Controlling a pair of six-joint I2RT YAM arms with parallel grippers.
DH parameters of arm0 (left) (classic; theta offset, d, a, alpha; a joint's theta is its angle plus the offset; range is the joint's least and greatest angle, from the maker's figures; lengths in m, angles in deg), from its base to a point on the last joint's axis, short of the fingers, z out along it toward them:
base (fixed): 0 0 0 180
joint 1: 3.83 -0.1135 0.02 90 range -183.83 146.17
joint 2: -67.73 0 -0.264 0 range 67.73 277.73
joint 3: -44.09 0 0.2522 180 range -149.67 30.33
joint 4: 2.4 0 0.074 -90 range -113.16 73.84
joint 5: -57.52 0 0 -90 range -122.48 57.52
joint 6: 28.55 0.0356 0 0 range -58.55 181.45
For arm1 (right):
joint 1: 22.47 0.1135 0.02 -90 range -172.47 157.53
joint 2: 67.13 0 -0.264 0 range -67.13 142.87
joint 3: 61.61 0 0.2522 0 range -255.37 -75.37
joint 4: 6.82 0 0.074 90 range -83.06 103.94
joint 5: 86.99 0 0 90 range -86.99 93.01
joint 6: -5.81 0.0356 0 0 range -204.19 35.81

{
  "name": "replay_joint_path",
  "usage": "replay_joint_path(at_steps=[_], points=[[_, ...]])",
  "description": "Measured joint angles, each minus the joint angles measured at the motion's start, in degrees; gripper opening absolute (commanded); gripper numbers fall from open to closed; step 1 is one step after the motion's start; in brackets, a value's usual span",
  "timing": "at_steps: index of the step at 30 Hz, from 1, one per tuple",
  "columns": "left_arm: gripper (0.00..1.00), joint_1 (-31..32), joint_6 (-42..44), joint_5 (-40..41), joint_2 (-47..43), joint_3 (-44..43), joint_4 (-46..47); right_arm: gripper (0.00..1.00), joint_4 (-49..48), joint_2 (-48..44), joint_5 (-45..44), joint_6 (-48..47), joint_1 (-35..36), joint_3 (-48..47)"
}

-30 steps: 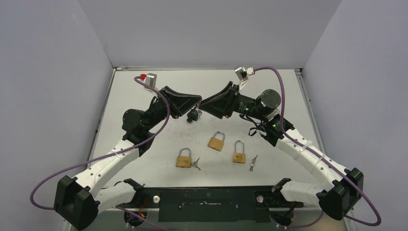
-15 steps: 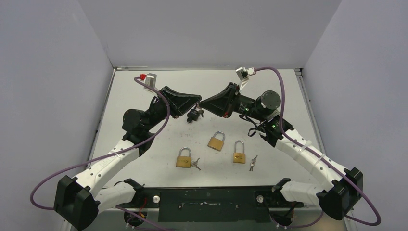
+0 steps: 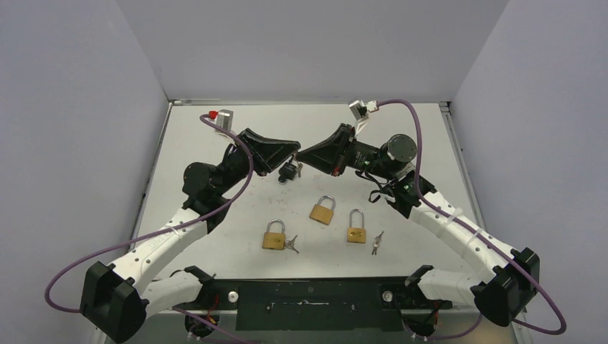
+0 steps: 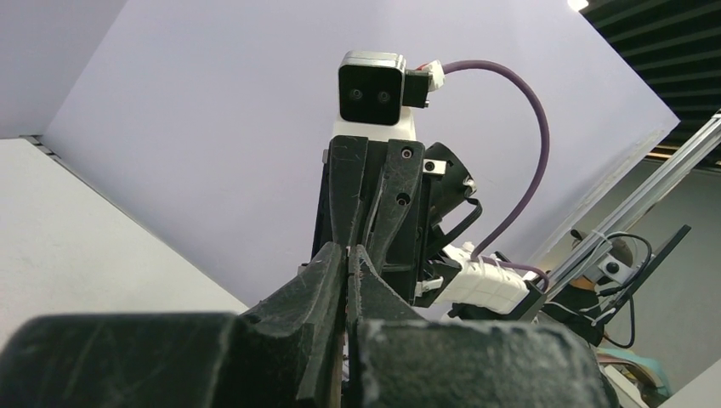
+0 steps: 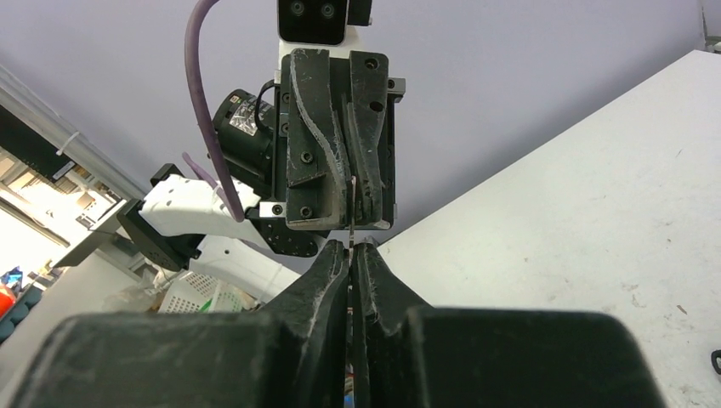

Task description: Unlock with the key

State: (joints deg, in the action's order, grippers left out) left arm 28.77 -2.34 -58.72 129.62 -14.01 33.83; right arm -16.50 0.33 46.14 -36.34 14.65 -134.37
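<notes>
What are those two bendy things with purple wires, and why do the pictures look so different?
They are two robot arms, each ending in a two-finger pincer called a gripper. The wide picture looks down from above. The other two come from little cameras on the wrists, so each arm sees its own fingers and the other arm facing it. On the table lie three gold padlocks, a small dark one and two little sets of keys. In the middle, the left gripper is shut and seems to hold up a key. The right gripper is shut too, right by that key. Whether it pinches the key is hard to tell.
</notes>
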Motion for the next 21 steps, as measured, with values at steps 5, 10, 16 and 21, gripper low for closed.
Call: replay_joint_path(at_steps=[5, 10, 16, 21], points=[[0.79, 0.0, 4.1, 3.1, -2.7, 0.0, -6.6, 0.0, 2.7, 0.0, 0.2, -1.3, -1.5, 0.0], [0.85, 0.1, 15.4, 12.1, -9.3, -1.4, -26.2, 0.0, 15.6, -1.9, -4.2, -8.2, -8.7, 0.3], [0.69, 2.8, 22.1, 20.3, -5.4, -2.3, -41.2, 0.0, 30.1, -7.1, -13.5, -12.7, -18.1, 7.0], [0.55, 13.5, 21.4, 30.2, 7.1, -2.8, -47.0, 0.0, 38.4, -10.5, -19.6, -12.4, -24.5, 15.3]])
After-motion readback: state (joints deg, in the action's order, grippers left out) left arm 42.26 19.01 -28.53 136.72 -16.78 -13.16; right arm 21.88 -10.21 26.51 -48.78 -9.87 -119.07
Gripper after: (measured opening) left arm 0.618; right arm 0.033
